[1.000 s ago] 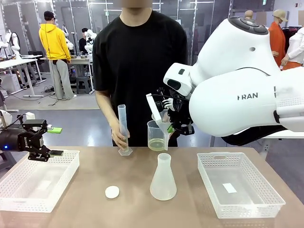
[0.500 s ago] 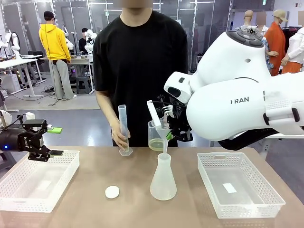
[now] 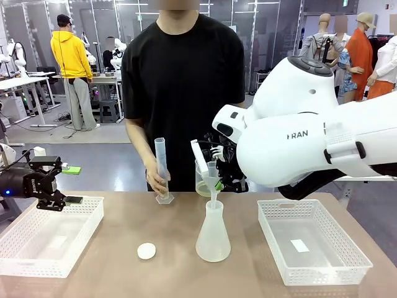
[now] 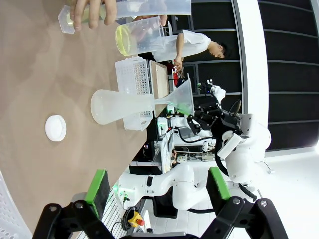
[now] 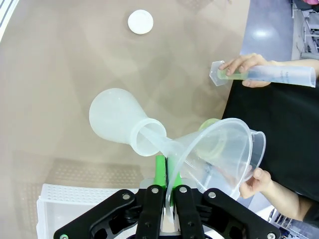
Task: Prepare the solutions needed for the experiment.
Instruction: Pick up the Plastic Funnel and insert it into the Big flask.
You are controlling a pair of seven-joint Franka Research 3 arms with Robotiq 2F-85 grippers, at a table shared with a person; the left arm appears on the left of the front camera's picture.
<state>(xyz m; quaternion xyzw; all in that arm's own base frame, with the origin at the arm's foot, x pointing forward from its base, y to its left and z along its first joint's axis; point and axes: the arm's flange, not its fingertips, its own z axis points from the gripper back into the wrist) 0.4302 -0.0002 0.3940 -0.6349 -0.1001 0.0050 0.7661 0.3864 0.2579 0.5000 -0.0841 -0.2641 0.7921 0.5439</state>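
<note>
left gripper point(image 3: 71, 184) jaws wide apart, holding nothing, above basket point(image 3: 37, 248) | cylinder point(image 3: 160, 164) in person's hand point(image 3: 157, 180), nearly upright, mouth toward 12 o'clock | solution point(image 3: 203, 189): clear pale yellow shallow layer, lying flat in upright beaker point(image 3: 199, 169), 12 o'clock of flask point(image 3: 213, 239) | right gripper point(image 5: 167, 169) clamped on funnel point(image 5: 199, 154) rim, spout in flask mouth

Frosted translucent white on the flask point(image 3: 213, 234), the funnel point(image 5: 214, 149) at its neck and the measuring cylinder point(image 3: 160, 167) left of it; pale yellow in the solutions point(image 3: 202, 188) just behind it. White on the stopper disc point(image 3: 146, 251) left of the flask, white lattice on the left basket point(image 3: 43, 264) and right basket point(image 3: 322, 271) flanking it, brown on the table point(image 3: 124, 223). Black with green pads on the right gripper point(image 5: 167, 172) above the flask.
</note>
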